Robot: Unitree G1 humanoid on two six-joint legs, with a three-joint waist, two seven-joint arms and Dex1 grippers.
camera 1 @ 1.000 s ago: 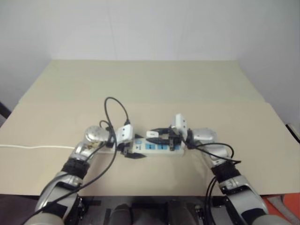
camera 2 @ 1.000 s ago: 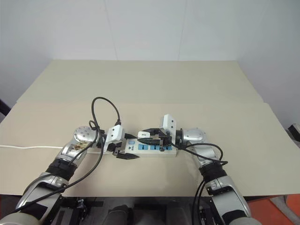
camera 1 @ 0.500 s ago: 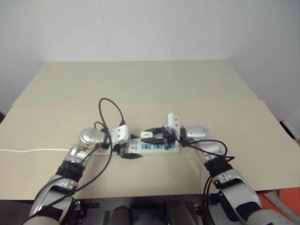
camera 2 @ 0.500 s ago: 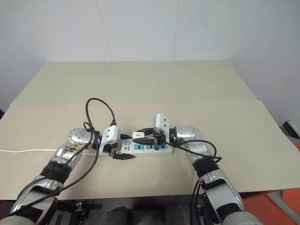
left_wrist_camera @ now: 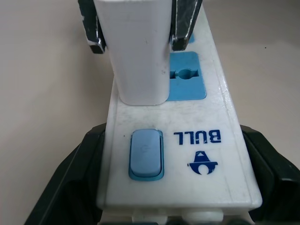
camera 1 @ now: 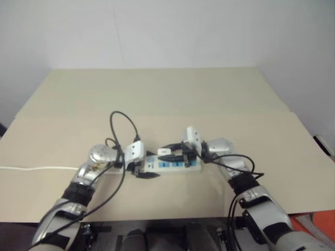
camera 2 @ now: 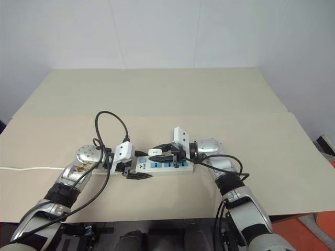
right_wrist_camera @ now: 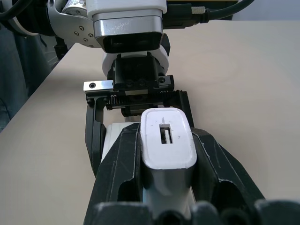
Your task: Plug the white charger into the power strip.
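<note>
Reading "BULL", the power strip (left_wrist_camera: 187, 154) sits in left tool (camera 2: 137, 173); right tool (right_wrist_camera: 164, 154) clamps white charger (right_wrist_camera: 166, 140).

Beige tabletop (camera 2: 157, 94) of 2 overlapping boards; white wall (camera 2: 157, 31) behind; orange floor patch (camera 2: 309, 230).

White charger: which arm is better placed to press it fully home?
Right. The right gripper is shut on the white charger over a socket; the left gripper clamps the power strip.
</note>
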